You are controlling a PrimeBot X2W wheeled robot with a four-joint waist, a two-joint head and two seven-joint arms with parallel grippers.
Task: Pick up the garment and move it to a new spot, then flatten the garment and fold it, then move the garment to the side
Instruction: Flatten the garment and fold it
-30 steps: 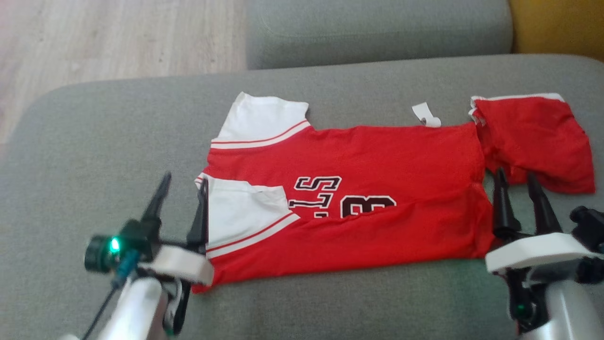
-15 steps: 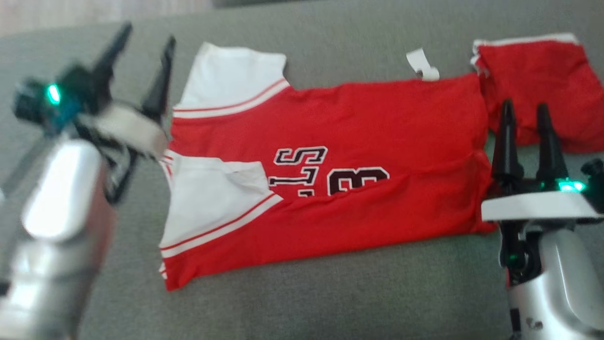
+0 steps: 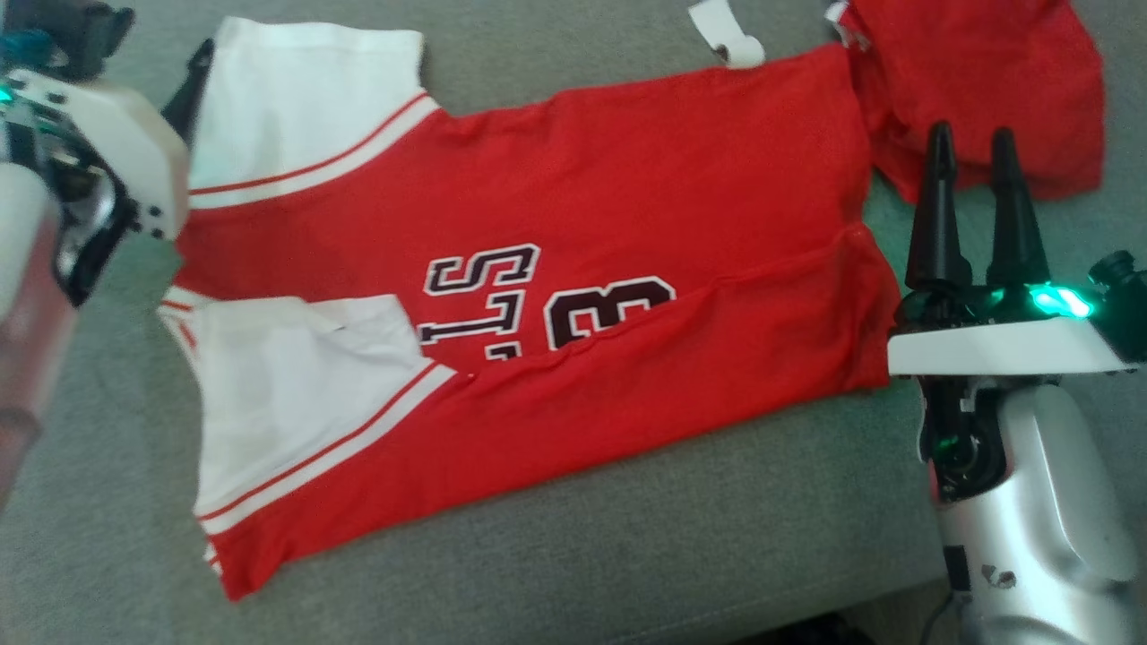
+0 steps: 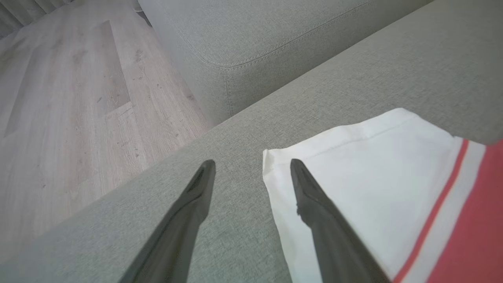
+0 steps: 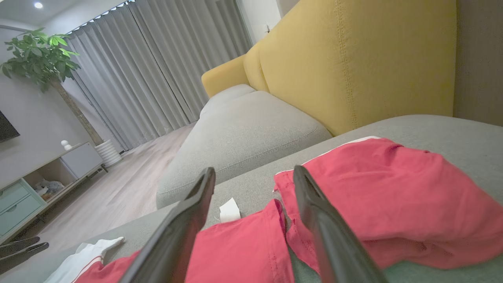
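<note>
At the far left, left end effector [image 4: 252, 164] spread wide, nothing held. One finger over bare grey sofa [image 4: 353, 70], the other over the corner of the white sleeve [image 4: 365, 169], so straddling that sleeve's outer edge. Contact with the cloth impossible to tell.

Rightward from there, the garment [image 3: 627, 206]: a red jersey with white sleeves, lying mostly flat on the sofa cushion, near side folded up over the lower part of the numbers. Long axis running left to right across the head view, sleeves at the left end, hem at the right. Small white tag [image 3: 728, 47] just beyond the far edge, near the hem end.

At the right end, right end effector [image 3: 970, 134], likewise fully open and empty, fingers pointing away from the robot, just beside the hem corner and near a second red piece [image 3: 986, 72] with white trim. Joined to the jersey or separate: hard to say, though a gap visible in the right wrist view.

Judged for the coming move: one end effector at each end of the long axis, neither clearly nearer, the left lined up on a sleeve edge. Probably a pinch at both ends, after a short drop onto the cloth. Risk on the right of catching the second red piece along with the hem.
</note>
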